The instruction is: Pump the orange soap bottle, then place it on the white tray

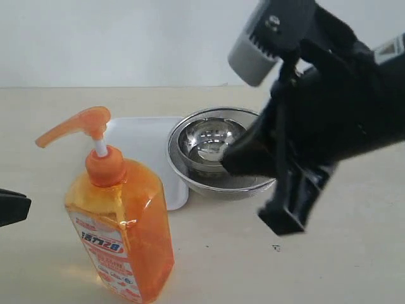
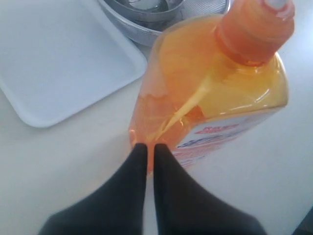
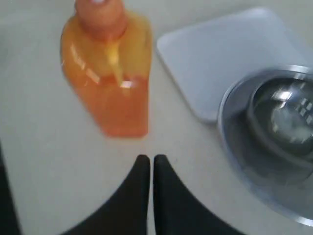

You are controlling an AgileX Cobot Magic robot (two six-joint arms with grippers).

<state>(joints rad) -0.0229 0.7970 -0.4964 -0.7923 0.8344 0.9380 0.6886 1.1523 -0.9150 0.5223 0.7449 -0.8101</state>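
Note:
The orange soap bottle (image 1: 123, 234) stands upright at the table's front left, pump head up with its spout pointing left. The bottle (image 2: 210, 93) fills the left wrist view, and the bottle (image 3: 110, 73) also shows in the right wrist view. Just behind it lies the white tray (image 1: 142, 136), empty. My left gripper (image 2: 148, 147) is shut, its tips pointing at the bottle's lower side. In the exterior view the left gripper (image 1: 25, 207) sits a little left of the bottle. My right gripper (image 3: 148, 159) is shut and empty, hovering to the bottle's right; in the exterior view the right gripper (image 1: 233, 163) overlaps the bowl.
A round steel mesh strainer bowl (image 1: 209, 149) stands right of the tray, touching its edge. The bowl (image 3: 274, 142) shows in the right wrist view and the tray (image 3: 230, 58) beside it. The right arm's bulk hides the table's back right.

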